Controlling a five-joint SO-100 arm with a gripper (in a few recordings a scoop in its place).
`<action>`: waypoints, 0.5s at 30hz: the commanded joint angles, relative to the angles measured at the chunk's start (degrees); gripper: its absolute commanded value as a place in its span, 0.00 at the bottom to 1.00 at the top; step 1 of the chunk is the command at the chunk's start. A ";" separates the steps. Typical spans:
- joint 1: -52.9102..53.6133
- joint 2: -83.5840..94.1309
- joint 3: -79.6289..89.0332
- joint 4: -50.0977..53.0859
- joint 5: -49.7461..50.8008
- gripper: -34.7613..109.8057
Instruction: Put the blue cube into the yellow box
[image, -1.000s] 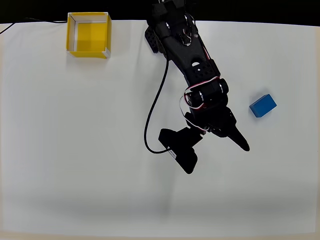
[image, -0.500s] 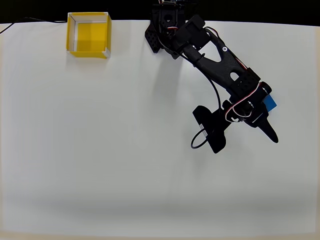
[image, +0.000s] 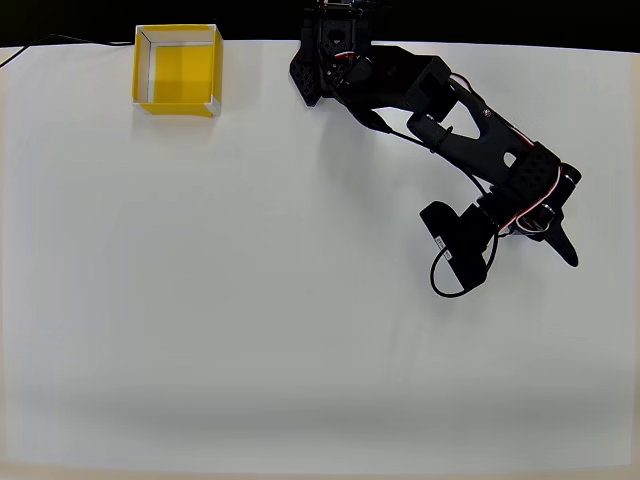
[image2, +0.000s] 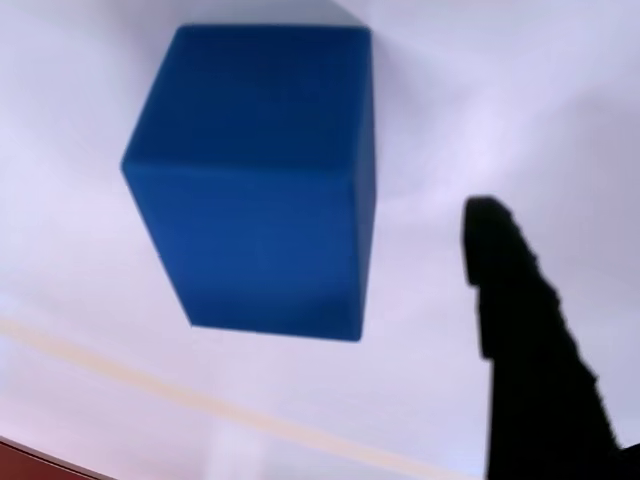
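No readable writing – blue cube (image2: 255, 180) on the table (image: 200, 300), left of one black fingertip (image2: 500, 260), untouched; gripper spread unclear – yellow box (image: 176, 68) at far-left corner.

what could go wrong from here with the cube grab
1. In the wrist view the blue cube lies left of the one visible finger, apart from it and turned at an angle; closing now may clip a corner and push it away.
2. In the overhead view the arm covers the cube, so alignment cannot be checked there.
3. The yellow box sits far across the table; a weak grip could drop the cube on the way.
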 joint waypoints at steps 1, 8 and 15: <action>-1.76 0.62 -7.29 0.79 2.29 0.83; -2.72 -5.01 -10.81 0.44 4.48 0.81; -2.20 -8.17 -13.10 -0.35 2.37 0.74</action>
